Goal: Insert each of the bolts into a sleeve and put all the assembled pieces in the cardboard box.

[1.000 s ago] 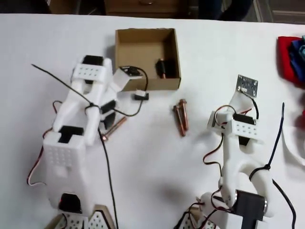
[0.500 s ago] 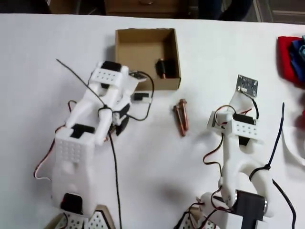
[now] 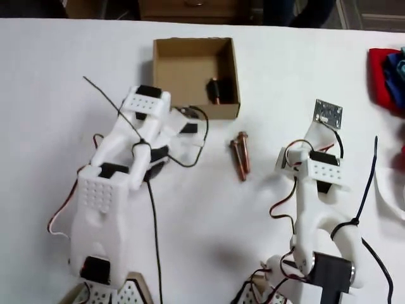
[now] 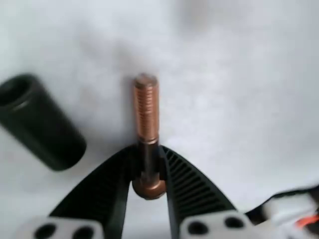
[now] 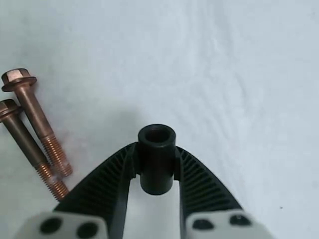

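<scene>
Left arm (image 3: pixel 120 164) reaches low beside the cardboard box (image 3: pixel 166 63), left hand (image 4: pixel 148 152) clamped on a bolt (image 4: pixel 146 107). A loose sleeve (image 4: pixel 40 122) lies near it on the table (image 4: pixel 239 74). Right hand (image 5: pixel 156 149) grips another sleeve (image 5: pixel 156 174), with two spare bolts (image 5: pixel 41 124) close by. From above, one dark piece (image 3: pixel 215 90) sits inside the box.

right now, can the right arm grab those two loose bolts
Probably not yet: the two bolts lie close by with nothing between, but the right pincer is shut on a black sleeve.
</scene>
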You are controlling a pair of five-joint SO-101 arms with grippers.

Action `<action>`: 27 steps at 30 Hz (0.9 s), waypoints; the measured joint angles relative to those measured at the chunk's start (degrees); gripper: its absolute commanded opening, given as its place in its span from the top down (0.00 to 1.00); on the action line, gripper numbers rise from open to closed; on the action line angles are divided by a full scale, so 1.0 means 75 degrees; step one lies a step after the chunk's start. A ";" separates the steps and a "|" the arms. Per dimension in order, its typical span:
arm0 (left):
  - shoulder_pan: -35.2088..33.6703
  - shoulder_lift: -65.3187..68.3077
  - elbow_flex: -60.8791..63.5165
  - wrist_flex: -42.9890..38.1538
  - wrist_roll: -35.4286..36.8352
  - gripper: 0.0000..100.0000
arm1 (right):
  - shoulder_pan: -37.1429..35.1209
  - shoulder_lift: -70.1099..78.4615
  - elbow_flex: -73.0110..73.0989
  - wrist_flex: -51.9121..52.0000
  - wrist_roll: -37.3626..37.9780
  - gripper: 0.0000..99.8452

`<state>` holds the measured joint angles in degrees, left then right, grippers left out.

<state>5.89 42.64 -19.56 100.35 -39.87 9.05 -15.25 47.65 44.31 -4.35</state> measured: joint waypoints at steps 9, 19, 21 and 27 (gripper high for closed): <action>0.0000 0.0000 0.0000 0.0070 -0.2954 0.97 | 0.0000 0.0000 0.0000 0.0000 0.0000 0.98; 0.0000 -0.0035 -0.0012 0.0070 -0.2837 0.82 | 0.0000 0.0000 0.0000 0.0000 0.0000 0.98; 0.0023 -0.0141 0.0023 0.0070 -0.2755 0.82 | 0.0000 0.0000 0.0000 0.0000 0.0000 0.98; 0.0105 -0.1102 0.0035 0.0094 -0.2602 0.82 | 0.0000 0.0000 0.0000 0.0000 0.0000 0.98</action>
<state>6.68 34.37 -19.30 101.05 -59.38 9.05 -15.25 47.65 44.31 -4.35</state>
